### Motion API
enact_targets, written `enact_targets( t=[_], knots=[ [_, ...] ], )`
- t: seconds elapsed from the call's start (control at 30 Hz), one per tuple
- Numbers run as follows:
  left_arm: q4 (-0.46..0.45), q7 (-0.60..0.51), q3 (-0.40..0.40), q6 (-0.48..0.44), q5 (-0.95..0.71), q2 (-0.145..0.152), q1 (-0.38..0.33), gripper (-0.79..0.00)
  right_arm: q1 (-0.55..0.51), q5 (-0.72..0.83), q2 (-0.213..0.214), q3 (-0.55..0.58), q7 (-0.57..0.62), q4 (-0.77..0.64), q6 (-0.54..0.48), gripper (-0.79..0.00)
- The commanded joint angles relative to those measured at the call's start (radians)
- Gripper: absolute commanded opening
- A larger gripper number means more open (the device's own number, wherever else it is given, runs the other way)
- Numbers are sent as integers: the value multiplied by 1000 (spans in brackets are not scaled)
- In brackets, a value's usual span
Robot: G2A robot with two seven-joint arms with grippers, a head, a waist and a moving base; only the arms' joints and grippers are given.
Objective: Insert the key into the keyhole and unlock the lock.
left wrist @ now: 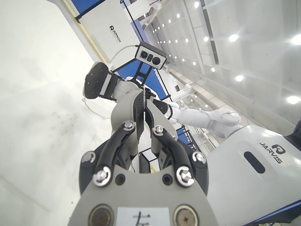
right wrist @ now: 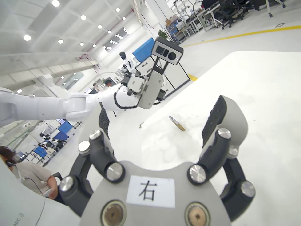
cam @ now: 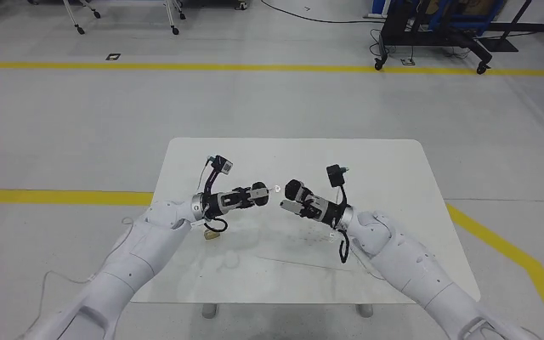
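The task is barely begun. Nothing is in the keyhole, and the lock (right wrist: 176,123) lies loose on the table (cam: 382,170). It sits near mid frame in the right wrist view, and left of centre in the top view, beside the left forearm. The left pincer (left wrist: 143,105) is pressed together on a thin metal edge that I take for the key (left wrist: 143,94). It hangs above the table at mid frame in the top view, well apart from the lock. The right pincer (right wrist: 162,109) faces it nearly tip to tip, fingers spread, with nothing between them. By my reading, what is left is to steady the lock, line up the key, push it in and turn.
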Motion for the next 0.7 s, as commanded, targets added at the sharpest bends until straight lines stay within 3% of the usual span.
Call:
enact_targets(
  t=[0.0,0.17,0.23,0.27,0.3,0.57,0.67],
  knots=[
    [0,-12,9,12,18,0,-8,-785,-20,-21,15,39,39,-31,38,0],
    [-7,-17,51,17,101,-2,-24,-785,-78,-5,46,112,150,-121,98,-12],
    [-4,-10,64,10,123,-1,-30,-785,-89,18,53,125,204,-145,116,-228],
    [-1,-4,69,4,131,-1,-32,-785,-93,37,56,131,234,-157,126,-268],
    [2,2,75,-2,137,-1,-35,-785,-96,55,59,135,262,-167,135,-394],
    [13,30,117,-29,142,2,-52,-785,-87,159,63,136,417,-181,190,-480],
    [12,34,133,-33,144,4,-58,-785,-80,167,60,132,428,-177,200,-570]
  ],
)
